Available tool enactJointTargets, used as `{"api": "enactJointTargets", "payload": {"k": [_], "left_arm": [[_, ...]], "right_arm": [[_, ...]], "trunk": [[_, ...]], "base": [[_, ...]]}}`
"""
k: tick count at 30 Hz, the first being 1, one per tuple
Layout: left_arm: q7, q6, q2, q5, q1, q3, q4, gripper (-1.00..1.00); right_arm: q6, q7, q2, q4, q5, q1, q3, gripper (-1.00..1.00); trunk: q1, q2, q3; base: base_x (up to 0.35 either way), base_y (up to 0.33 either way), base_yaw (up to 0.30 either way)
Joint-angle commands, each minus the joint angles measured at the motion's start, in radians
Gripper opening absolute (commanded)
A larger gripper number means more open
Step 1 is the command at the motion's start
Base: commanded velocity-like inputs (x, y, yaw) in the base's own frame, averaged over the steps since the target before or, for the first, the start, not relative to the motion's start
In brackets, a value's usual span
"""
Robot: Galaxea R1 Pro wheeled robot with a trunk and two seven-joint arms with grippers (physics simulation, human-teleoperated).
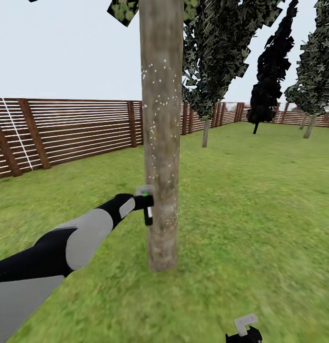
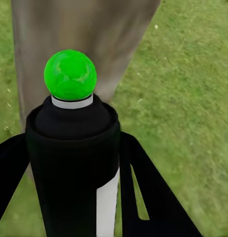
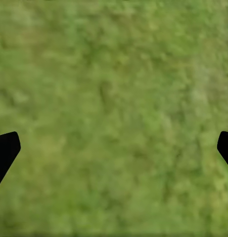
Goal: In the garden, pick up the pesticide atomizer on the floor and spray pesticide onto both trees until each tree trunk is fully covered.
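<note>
The left tool (image 1: 146, 202) has its fingers clamped on the pesticide atomizer (image 1: 148, 214), a little black bottle with a green ball top (image 2: 70, 74), held right up against the near tree trunk (image 1: 160, 143), which is speckled with white dots. Down low on the right, the right tool (image 1: 244, 333) hangs spread wide over the lawn (image 1: 259, 214). The brown fence (image 1: 64, 133) runs far behind.

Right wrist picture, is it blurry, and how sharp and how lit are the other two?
Right wrist view: soft, smeared grass with no crisp detail. Left wrist view: the bottle and its green cap are sharp, the trunk behind looks hazy. Head view: flat, even light, no cast shadow at the trunk's base, white specks on the bark.
</note>
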Motion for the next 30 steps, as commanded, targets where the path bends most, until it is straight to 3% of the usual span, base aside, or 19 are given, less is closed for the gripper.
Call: {"api": "enactJointTargets", "payload": {"k": [1,4,8,12,13,14,17,19,24,25,26,27,29,30], "left_arm": [[-0.001,-0.018,0.000,0.003,0.012,0.007,-0.002,-1.00],[-0.002,-0.076,0.000,0.002,0.089,0.007,-0.002,-1.00],[-0.012,-0.211,0.000,0.000,0.198,0.006,-0.002,-1.00],[-0.098,-0.219,0.000,0.001,0.220,-0.009,-0.048,-1.00],[-0.126,-0.196,0.000,0.003,0.222,-0.011,-0.111,-1.00],[-0.140,-0.129,0.000,0.005,0.223,-0.012,-0.199,-1.00],[-0.150,-0.027,0.000,0.008,0.224,-0.012,-0.400,-1.00],[-0.145,0.135,0.000,0.008,0.224,-0.014,-0.598,-1.00],[-0.143,0.210,0.000,0.006,0.225,-0.007,-0.733,-1.00],[-0.144,0.204,0.000,0.005,0.225,-0.003,-0.698,-1.00],[-0.145,0.173,0.000,0.004,0.225,0.000,-0.609,-1.00],[-0.145,0.091,0.000,0.004,0.225,0.002,-0.490,-1.00],[-0.145,-0.230,0.006,-0.001,0.227,0.003,-0.163,-1.00],[-0.144,-0.311,0.019,-0.002,0.248,0.002,-0.086,-1.00]], "right_arm": [[-0.001,-0.007,0.000,0.001,0.006,-0.001,0.008,1.00],[-0.001,-0.007,0.000,0.001,0.006,-0.001,0.008,1.00],[-0.001,-0.006,0.000,0.001,0.006,-0.001,0.008,1.00],[-0.001,-0.007,0.000,0.001,0.005,-0.001,0.008,1.00],[-0.001,-0.007,0.000,0.001,0.005,-0.001,0.008,1.00],[-0.001,-0.006,0.000,0.001,0.004,-0.001,0.008,1.00],[-0.001,-0.006,0.000,0.001,0.004,-0.001,0.008,1.00],[-0.001,-0.006,0.000,0.001,0.004,-0.001,0.008,1.00],[-0.001,-0.006,0.000,0.001,0.004,-0.001,0.008,1.00],[-0.001,-0.006,0.000,0.001,0.004,-0.001,0.008,1.00],[-0.001,-0.005,0.000,0.001,0.004,-0.001,0.008,1.00],[-0.001,-0.005,0.000,0.001,0.004,-0.001,0.007,1.00],[-0.001,-0.006,-0.002,0.029,0.004,0.000,0.006,1.00],[-0.003,-0.006,-0.003,0.076,0.002,0.000,0.005,1.00]], "trunk": [[0.000,-0.001,-0.001],[0.000,-0.001,-0.001],[0.000,-0.001,-0.001],[0.000,-0.001,-0.001],[0.000,-0.001,-0.001],[0.000,-0.001,-0.001],[0.000,-0.001,-0.001],[0.000,-0.001,-0.001],[0.000,-0.001,-0.001],[0.000,-0.001,-0.001],[0.000,-0.001,-0.001],[0.000,-0.001,-0.001],[0.000,-0.001,-0.001],[0.000,-0.001,-0.001]], "base": [[0.000,0.000,0.000],[0.000,0.000,0.000],[0.000,0.000,0.000],[0.000,0.000,0.000],[0.000,0.000,0.000],[0.000,0.000,0.000],[0.000,0.000,0.000],[0.000,0.000,0.000],[0.000,0.000,0.000],[0.000,0.000,0.000],[0.000,0.000,0.000],[0.000,0.000,0.000],[-0.027,0.022,0.000],[-0.150,0.131,0.000]]}}
